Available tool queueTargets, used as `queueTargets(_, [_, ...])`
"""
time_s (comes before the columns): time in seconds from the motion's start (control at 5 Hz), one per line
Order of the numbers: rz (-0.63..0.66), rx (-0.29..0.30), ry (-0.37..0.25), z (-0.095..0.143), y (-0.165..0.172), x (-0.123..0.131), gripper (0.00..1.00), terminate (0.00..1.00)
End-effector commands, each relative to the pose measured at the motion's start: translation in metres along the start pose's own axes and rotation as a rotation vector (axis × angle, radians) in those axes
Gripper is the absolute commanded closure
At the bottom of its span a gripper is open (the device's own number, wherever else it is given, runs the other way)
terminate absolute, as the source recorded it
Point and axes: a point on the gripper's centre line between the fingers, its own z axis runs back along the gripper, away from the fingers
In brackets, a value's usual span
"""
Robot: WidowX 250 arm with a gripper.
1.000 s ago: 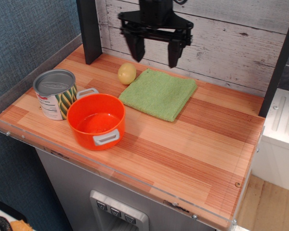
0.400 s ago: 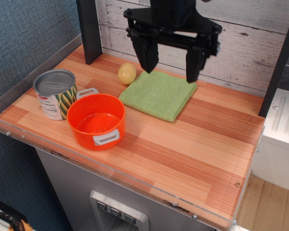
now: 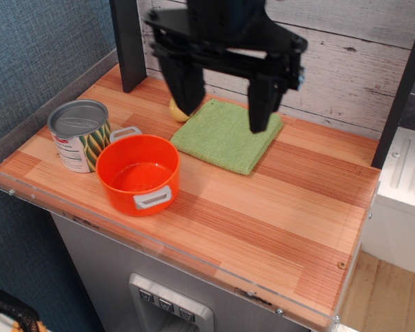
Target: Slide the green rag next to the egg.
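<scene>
A: What has moved since the earlier frame?

B: The gripper has swung nearer the camera and to the left. A moment ago it hung over the far edge of the green rag with the egg in full view; now its left finger covers most of the egg. The rag, pot and can lie where they were.

A: There is just the one view. How do the jaws stand?

B: Wide apart, holding nothing. The left finger hangs in front of the egg, the right finger in front of the rag's far right corner. The picture does not show how high they are above the cloth.

A: And the task's things?

B: The rag lies flat on the wooden table, toward the far side, its left corner just beside the egg. Only a yellow sliver of the egg shows at the left finger's lower edge.

A: Any writing?

B: The tin can at the left has a label with green and yellow stripes, but its print is too small to read. The orange pot stands touching it, on its right.

A: What is cut off?

B: The gripper's upper body runs out of the top of the picture and is blurred.
</scene>
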Motion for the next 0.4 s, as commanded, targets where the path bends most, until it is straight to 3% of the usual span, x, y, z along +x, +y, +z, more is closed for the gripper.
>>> queueTargets(0.0, [0.000,-0.036,-0.005,0.0214,0.0080,-0.0132,0.00,0.00])
queueTargets(0.2, [0.000,-0.036,-0.005,0.0214,0.0080,-0.0132,0.00,1.00])
